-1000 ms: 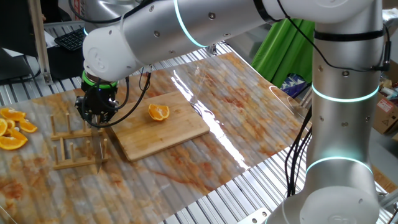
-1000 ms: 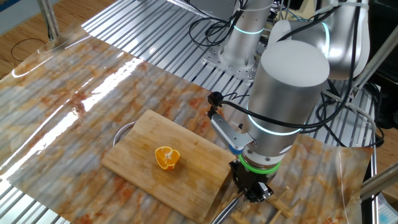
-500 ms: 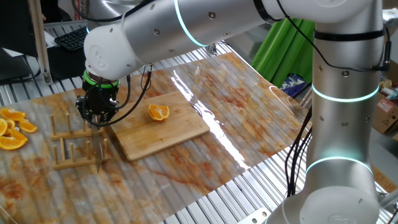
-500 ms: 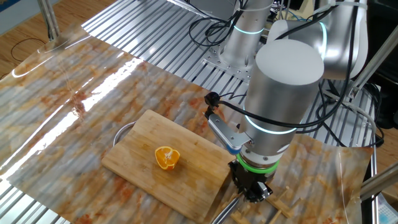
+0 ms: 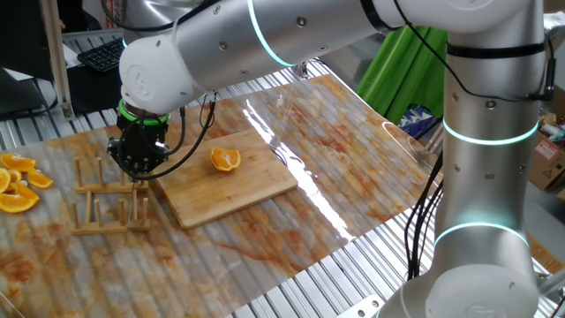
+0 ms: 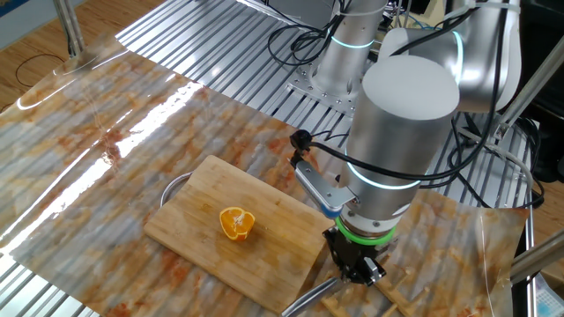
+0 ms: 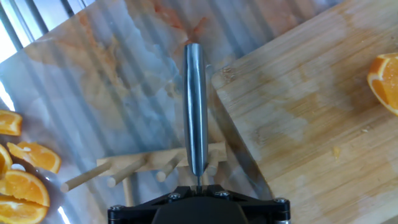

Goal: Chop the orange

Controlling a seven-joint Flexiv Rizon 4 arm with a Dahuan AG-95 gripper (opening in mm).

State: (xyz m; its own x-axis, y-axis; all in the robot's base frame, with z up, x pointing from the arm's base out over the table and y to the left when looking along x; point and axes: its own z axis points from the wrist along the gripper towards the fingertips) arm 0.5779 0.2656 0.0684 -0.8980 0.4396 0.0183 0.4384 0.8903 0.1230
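The orange point(image 5: 225, 160) is a small half piece lying cut side up on the wooden cutting board point(image 5: 231, 187), also seen in the other fixed view as the orange point(image 6: 237, 223) and at the right edge of the hand view as the orange point(image 7: 385, 81). My gripper point(image 5: 137, 168) hangs just off the board's left end, over a wooden peg rack point(image 5: 106, 208). It is shut on a steel knife point(image 7: 194, 106), which points straight away from the hand. The knife's blade point(image 6: 307, 298) sticks out below the gripper point(image 6: 357, 273), beside the board's edge.
A heap of bigger orange slices point(image 5: 18, 181) lies at the far left, beyond the rack, and shows in the hand view as slices point(image 7: 25, 180). The peg rack point(image 7: 155, 165) sits right under the knife. The arm's grey column point(image 5: 490, 177) stands at the right.
The jaws have closed on the knife. The blade still stands in the rack's front pegs, and the rack has shifted slightly.
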